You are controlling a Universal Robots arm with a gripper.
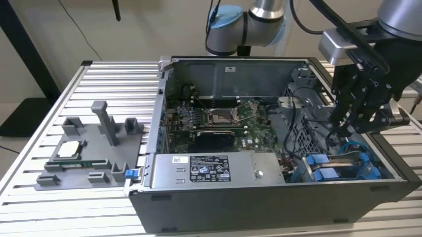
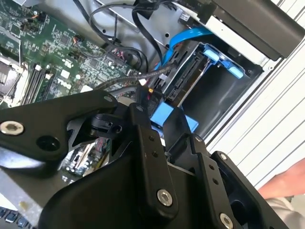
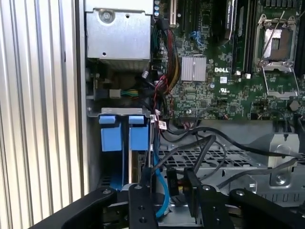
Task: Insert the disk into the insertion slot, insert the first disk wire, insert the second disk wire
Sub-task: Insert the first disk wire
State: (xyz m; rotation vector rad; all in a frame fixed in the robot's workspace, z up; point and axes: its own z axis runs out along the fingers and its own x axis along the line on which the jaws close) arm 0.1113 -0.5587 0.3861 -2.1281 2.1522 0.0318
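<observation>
I held the gripper (image 3: 167, 172) jaws apart astride a wire plug (image 3: 172, 183) | disk (image 2: 185, 81) sat directly below, edge-on in its slot (image 2: 224, 102).

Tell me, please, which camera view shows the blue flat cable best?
The second wrist view: a long curve of the blue flat cable lies in plain sight there, wide and bright. The first wrist view shows a short stretch of it; the exterior view, a thin blue arc.
</observation>
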